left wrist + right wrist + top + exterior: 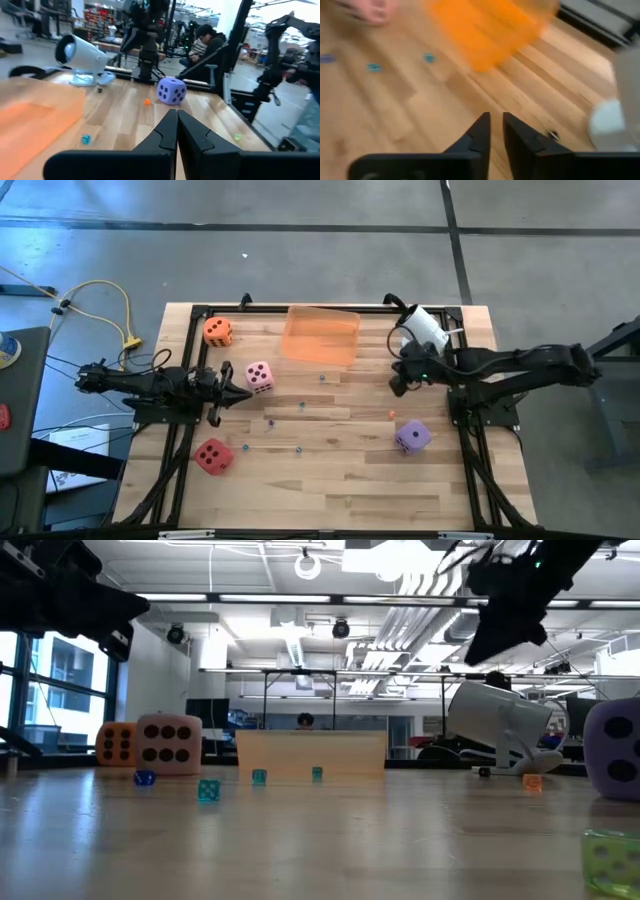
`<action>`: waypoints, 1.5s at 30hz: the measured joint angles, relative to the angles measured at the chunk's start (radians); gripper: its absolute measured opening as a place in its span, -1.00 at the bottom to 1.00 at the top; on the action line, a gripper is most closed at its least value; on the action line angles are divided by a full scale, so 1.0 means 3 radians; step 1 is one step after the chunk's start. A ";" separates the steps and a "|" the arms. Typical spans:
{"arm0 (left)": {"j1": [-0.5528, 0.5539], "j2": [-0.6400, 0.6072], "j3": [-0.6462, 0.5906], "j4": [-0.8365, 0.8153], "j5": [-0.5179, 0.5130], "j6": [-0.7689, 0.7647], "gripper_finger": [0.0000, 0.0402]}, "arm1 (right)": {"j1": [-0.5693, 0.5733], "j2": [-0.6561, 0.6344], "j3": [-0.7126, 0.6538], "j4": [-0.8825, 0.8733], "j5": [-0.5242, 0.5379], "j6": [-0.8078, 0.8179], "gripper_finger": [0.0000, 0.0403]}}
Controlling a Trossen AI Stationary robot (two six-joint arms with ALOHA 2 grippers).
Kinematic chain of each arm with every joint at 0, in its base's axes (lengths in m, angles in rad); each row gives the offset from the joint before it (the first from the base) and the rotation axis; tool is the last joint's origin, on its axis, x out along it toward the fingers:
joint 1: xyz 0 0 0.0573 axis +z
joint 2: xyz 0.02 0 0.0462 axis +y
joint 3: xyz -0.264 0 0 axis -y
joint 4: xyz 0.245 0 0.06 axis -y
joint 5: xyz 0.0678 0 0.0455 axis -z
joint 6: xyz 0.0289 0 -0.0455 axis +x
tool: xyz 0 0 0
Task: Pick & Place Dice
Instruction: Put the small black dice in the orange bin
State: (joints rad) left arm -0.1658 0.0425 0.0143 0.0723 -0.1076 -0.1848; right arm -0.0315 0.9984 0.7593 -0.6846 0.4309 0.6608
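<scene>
Four soft foam dice with dark pips lie on the pale wooden slatted counter (330, 470), none of them held. The orange foam die (218, 331) sits near the far left corner. The pink foam die (259, 376) lies just off the tip of the left gripper (243, 391), apart from it. The red foam die (213, 455) rests toward the near left edge, and the purple foam die (412, 437) on the right half, near the right arm's base frame. All four sit flat, well apart from one another.

A translucent orange rectangular tray (322, 335) stands at the far edge, centre, with nothing visible inside it. Several small coloured dice (322, 378) are scattered over the middle boards. A white cylindrical camera (424, 327) stands at the far right corner, just beside the right gripper (400, 385).

The left gripper has its fingers (167, 135) pressed together, holding nothing, and is raised off the counter. The right gripper hangs above the boards between the tray and the white camera, its fingers (480, 132) parted by a narrow gap, empty.

Open board runs across the middle and along the near edge; black frame rails border the left and right sides.
</scene>
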 joint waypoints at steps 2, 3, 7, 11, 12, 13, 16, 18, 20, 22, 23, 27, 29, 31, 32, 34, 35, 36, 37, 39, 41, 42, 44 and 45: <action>0.0000 0.0000 0.0000 0.0000 0.0000 0.0036 -1.00 | -0.0112 0.0174 -0.0007 -0.0079 0.0023 0.0214 -0.59; 0.0000 0.0000 0.0000 0.0000 0.0001 0.0040 -1.00 | -0.0171 0.0266 -0.0006 -0.0064 0.0024 0.0301 -0.51; 0.0000 0.0011 0.0001 -0.0001 0.0001 0.0010 -1.00 | -0.0386 0.0569 -0.0006 -0.0049 -0.0040 0.0471 -0.17; 0.0000 0.0011 0.0000 0.0000 0.0001 0.0123 -1.00 | -0.0556 0.0888 -0.0004 -0.0017 -0.0185 0.0602 0.13; 0.0000 0.0011 0.0000 0.0000 0.0001 0.0144 -1.00 | -0.0599 0.0967 -0.0004 -0.0017 -0.0220 0.0606 0.18; 0.0000 0.0011 0.0000 0.0000 0.0002 0.0178 -1.00 | -0.0638 0.1041 -0.0004 -0.0023 -0.0242 0.0606 0.23; 0.0000 0.0011 0.0000 0.0000 0.0002 0.0322 -1.00 | -0.0731 0.1242 -0.0005 -0.0016 -0.0233 0.0617 0.30; 0.0000 0.0011 0.0000 0.0000 0.0002 0.0389 -1.00 | -0.0785 0.1366 -0.0005 0.0024 -0.0239 0.0617 0.30; 0.0000 0.0011 0.0000 0.0000 0.0002 0.0385 -1.00 | -0.0827 0.1486 -0.0005 0.0094 -0.0238 0.0629 0.30; 0.0000 0.0011 0.0000 0.0000 0.0002 0.0365 -1.00 | -0.0867 0.1580 -0.0005 0.0144 -0.0219 0.0784 0.28; 0.0000 0.0011 0.0000 0.0000 0.0002 0.0365 -1.00 | -0.0889 0.1624 -0.0005 0.0172 -0.0217 0.0881 0.27; 0.0000 0.0011 0.0000 0.0000 0.0003 0.0364 -1.00 | -0.0953 0.1775 -0.0004 0.0204 -0.0195 0.1182 0.23; 0.0000 0.0011 0.0000 0.0000 0.0003 0.0364 -1.00 | -0.0970 0.1833 -0.0004 0.0203 -0.0139 0.1234 0.21; 0.0000 0.0011 0.0000 0.0000 0.0003 0.0362 -1.00 | -0.0973 0.1878 -0.0004 0.0198 -0.0062 0.1294 0.19; 0.0000 0.0011 0.0000 0.0000 0.0003 0.0362 -1.00 | -0.0973 0.1899 -0.0004 0.0203 -0.0040 0.1302 0.18; 0.0000 0.0011 0.0000 0.0000 0.0003 0.0361 -1.00 | -0.0974 0.1930 -0.0004 0.0210 0.0005 0.1303 0.16; 0.0000 0.0011 0.0000 0.0000 0.0003 0.0360 -1.00 | -0.0974 0.1934 -0.0004 0.0209 0.0015 0.1305 0.15; 0.0000 0.0011 0.0000 0.0000 0.0003 0.0360 -1.00 | -0.0976 0.1934 -0.0004 0.0210 0.0016 0.1304 0.14; 0.0000 0.0011 0.0000 0.0000 0.0003 0.0359 -1.00 | -0.0976 0.1934 -0.0004 0.0213 0.0016 0.1302 0.13; 0.0000 0.0011 0.0001 0.0000 0.0003 0.0353 -1.00 | -0.0976 0.1934 -0.0004 0.0211 0.0018 0.1302 0.10; 0.0000 0.0011 0.0000 0.0000 0.0003 0.0353 -1.00 | -0.0985 0.1934 -0.0004 0.0212 0.0025 0.1301 0.08; 0.0000 0.0011 0.0000 0.0000 0.0003 0.0353 -1.00 | -0.0993 0.1934 -0.0004 0.0211 0.0023 0.1303 0.06; 0.0000 0.0011 0.0000 0.0000 0.0005 0.0352 -1.00 | -0.1015 0.1934 -0.0005 0.0205 0.0012 0.1346 0.03; 0.0000 0.0011 0.0000 0.0000 0.0005 0.0347 -1.00 | -0.1017 0.1934 -0.0004 0.0204 0.0008 0.1375 0.02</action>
State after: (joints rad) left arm -0.1658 0.0460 0.0143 0.0723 -0.1062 -0.0808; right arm -0.3367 1.5787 0.7582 -0.6235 0.4333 1.0734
